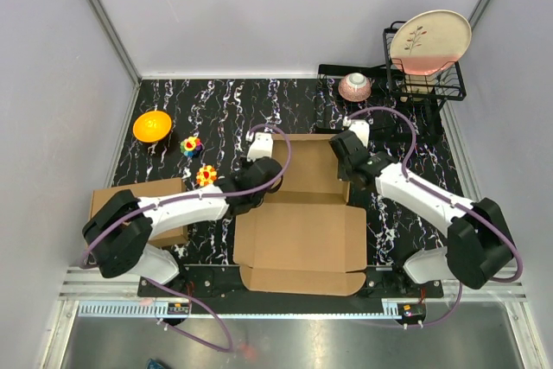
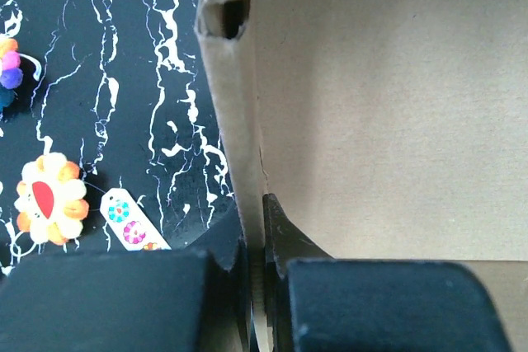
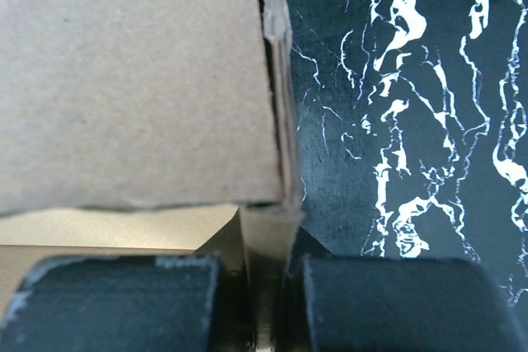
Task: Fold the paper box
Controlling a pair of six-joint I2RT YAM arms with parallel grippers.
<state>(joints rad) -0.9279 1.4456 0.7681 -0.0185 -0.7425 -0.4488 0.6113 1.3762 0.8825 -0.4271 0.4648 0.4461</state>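
The paper box [image 1: 298, 244] lies in the middle of the table, its brown lid panel spread flat toward the arms and its far half [image 1: 308, 170] between the two grippers. My left gripper [image 1: 262, 177] is shut on the box's raised left side wall [image 2: 235, 121], one finger on each face of the cardboard [image 2: 256, 224]. At the opposite side, my right gripper [image 1: 348, 160] is shut on the right side wall [image 3: 276, 105], and the cardboard edge stands pinched between its fingers [image 3: 268, 241]. The box's inner floor [image 2: 388, 121] shows beside the left wall.
A second brown carton [image 1: 138, 205] sits at the left under my left arm. An orange bowl [image 1: 152, 125] and two colourful toys [image 1: 192, 145] [image 1: 206, 175] lie left of the box. A pink bowl [image 1: 355, 85] and a black rack holding a plate [image 1: 429, 41] stand at the back right.
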